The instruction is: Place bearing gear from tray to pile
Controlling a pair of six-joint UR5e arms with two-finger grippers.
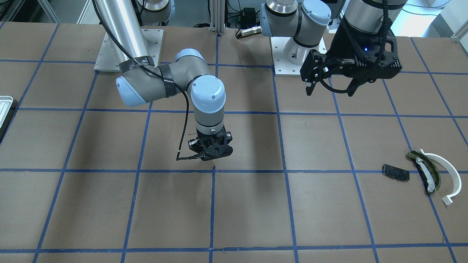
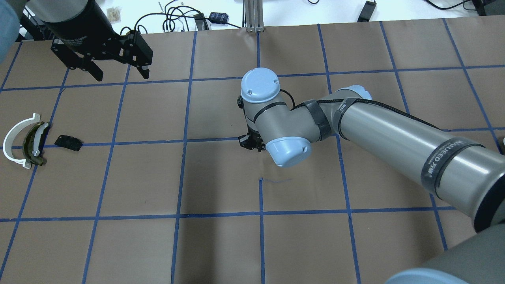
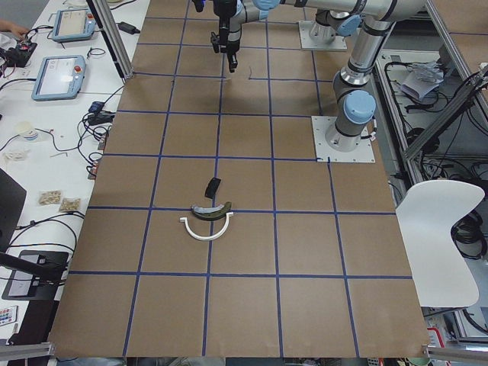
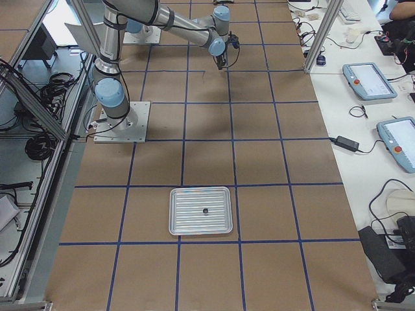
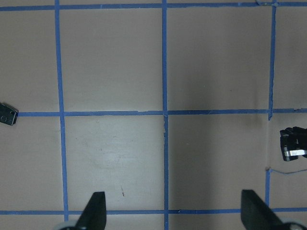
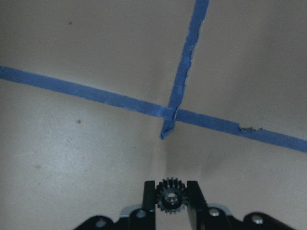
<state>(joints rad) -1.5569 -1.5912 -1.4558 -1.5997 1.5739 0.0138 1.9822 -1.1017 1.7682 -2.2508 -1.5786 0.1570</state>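
Note:
My right gripper (image 6: 169,188) is shut on a small black toothed bearing gear (image 6: 169,197) and holds it just above the brown table near a blue tape crossing. This gripper hangs mid-table (image 1: 212,150) (image 2: 250,142). The pile lies far toward my left: a white arc strip (image 2: 14,139), an olive-and-white curved piece (image 2: 34,142) and a flat black plate (image 2: 68,142). It also shows in the front view, with the arc (image 1: 445,171) and the plate (image 1: 396,172). My left gripper (image 2: 118,74) (image 5: 172,213) is open and empty, raised beyond the pile. The silver tray (image 4: 178,210) lies far on my right.
A small dark item (image 4: 205,211) sits in the middle of the tray. The tray's corner shows at the front view's edge (image 1: 4,106). The arm bases (image 1: 128,49) stand on white plates at the table's robot side. Tablets and cables lie on side benches (image 3: 57,76).

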